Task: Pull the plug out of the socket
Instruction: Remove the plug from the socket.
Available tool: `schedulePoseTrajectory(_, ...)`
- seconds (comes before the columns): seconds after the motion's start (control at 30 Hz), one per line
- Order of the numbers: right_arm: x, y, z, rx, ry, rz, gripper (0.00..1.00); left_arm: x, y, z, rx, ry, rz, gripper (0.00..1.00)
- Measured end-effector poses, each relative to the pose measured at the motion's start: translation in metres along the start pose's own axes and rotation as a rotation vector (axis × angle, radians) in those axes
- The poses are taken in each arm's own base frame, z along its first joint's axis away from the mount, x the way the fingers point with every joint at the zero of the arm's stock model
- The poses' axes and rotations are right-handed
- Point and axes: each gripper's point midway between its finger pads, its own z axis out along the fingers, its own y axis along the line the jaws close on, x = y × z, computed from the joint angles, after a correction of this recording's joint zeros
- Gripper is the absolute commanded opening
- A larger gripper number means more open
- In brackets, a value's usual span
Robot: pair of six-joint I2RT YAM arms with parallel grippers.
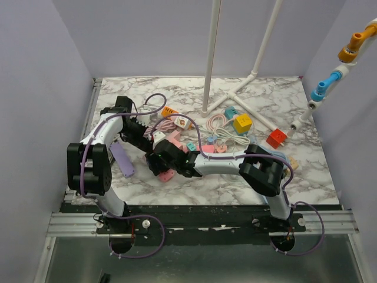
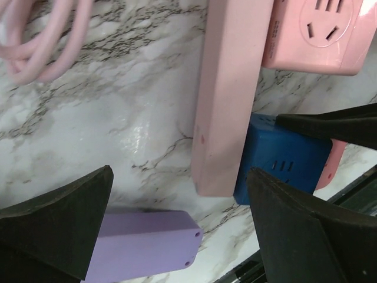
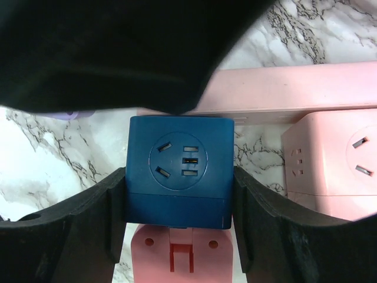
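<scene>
Left arm point(image 1: 100, 135) rises from its base, folds at the elbow near the left edge of the table point(image 1: 318, 177) and turns inward. Left gripper point(image 2: 179, 194) is spread wide, gripping nothing. Right arm point(image 1: 227, 162) lies low, stretched leftward (forearm nearly level) along the table's near half. Right gripper point(image 3: 177, 200) is clamped on the blue cube point(image 3: 177, 153), one finger flat against each side.

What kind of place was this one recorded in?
Probably a lab test cell, not a home: a marble-print table boxed in by plain lilac walls, a white pipe frame standing on it, and a heap of coloured adapters laid out for practice.
</scene>
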Motion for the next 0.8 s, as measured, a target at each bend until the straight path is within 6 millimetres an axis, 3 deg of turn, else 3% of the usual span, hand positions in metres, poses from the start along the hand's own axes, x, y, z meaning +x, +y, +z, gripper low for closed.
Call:
schedulePoseTrajectory(0.4, -0.001, 0.000, 0.000, -0.001, -0.004, 0.000, 0.39, -0.020, -0.022, 0.032, 0.117, 0.046, 0.004, 0.98)
schedulePoseTrajectory(0.63, -0.004, 0.001, 0.000, -0.004, -0.013, 0.002, 0.39, -0.017, -0.031, 0.042, 0.159, 0.067, -0.017, 0.97)
schedulePoseTrajectory(0.7, -0.005, 0.002, 0.001, -0.006, -0.018, 0.003, 0.39, -0.016, -0.032, 0.043, 0.165, 0.065, -0.019, 0.91)
schedulePoseTrajectory(0.8, -0.007, 0.003, 0.001, -0.008, -0.025, 0.005, 0.38, -0.017, -0.032, 0.043, 0.167, 0.063, -0.022, 0.74)
